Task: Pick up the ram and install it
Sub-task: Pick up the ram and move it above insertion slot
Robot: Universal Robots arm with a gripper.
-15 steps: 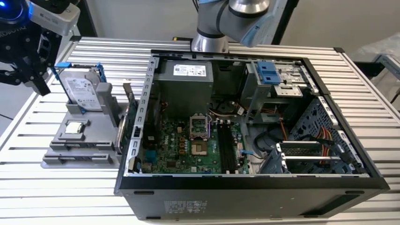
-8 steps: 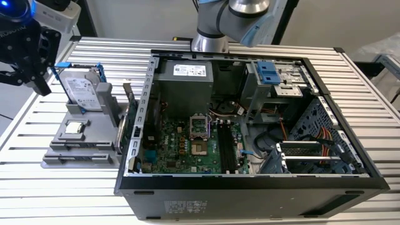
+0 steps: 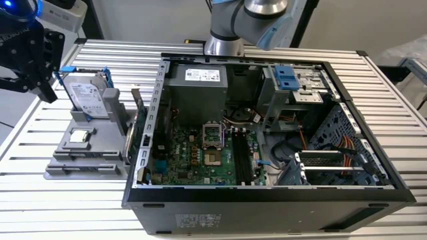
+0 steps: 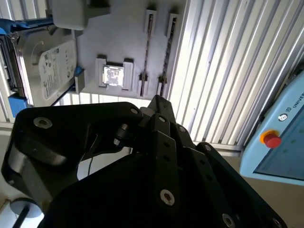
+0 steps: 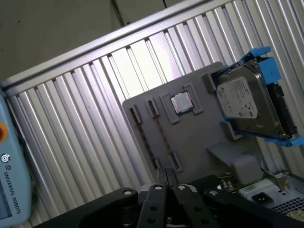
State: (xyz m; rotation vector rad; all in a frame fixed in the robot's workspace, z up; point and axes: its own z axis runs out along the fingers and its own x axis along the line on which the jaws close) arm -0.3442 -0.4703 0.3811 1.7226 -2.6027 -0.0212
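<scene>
Exterior view: gripper [image 3: 47, 94] poised at the exterior view's left of the grey holder [image 3: 83, 167]. Second wrist view: jaws pressed together, empty; ram [image 4: 146, 52], seemingly edge-up in a holder slot, beyond the tips, lengthwise away from them. First wrist view: holder straight ahead

1 hard drive [image 3: 87, 97], 1 processor [image 3: 80, 136], 1 case [image 3: 267, 210].

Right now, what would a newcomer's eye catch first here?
The open computer case, motherboard bare, sits at the exterior view's middle. To its left in that view, a grey holder carries a blue-framed hard drive and a small processor chip, with the black tool hanging above.
</scene>
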